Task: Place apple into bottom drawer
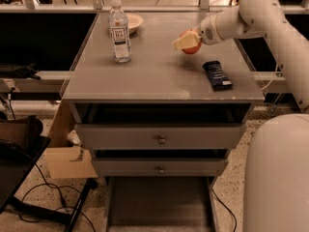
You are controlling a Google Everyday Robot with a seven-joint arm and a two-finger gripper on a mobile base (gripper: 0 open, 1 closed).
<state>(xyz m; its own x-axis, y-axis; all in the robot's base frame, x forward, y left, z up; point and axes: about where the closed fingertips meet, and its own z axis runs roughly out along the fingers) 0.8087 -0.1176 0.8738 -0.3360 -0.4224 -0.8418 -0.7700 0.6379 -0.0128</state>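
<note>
The red-orange apple (192,47) is in my gripper (186,41), over the back right part of the grey cabinet top (159,76). The pale fingers (179,43) are shut on the apple and cover most of its left side. The apple sits just above the top's surface. My white arm reaches in from the upper right. The bottom drawer (159,204) is pulled out at the foot of the cabinet, a shallow grey tray with nothing visible inside it.
A clear water bottle (119,30) stands at the back left of the top, with a small bowl (133,21) behind it. A dark snack packet (217,75) lies right of centre. Two knobbed drawer fronts (161,139) sit above the open tray. Part of my white arm (277,178) fills the lower right.
</note>
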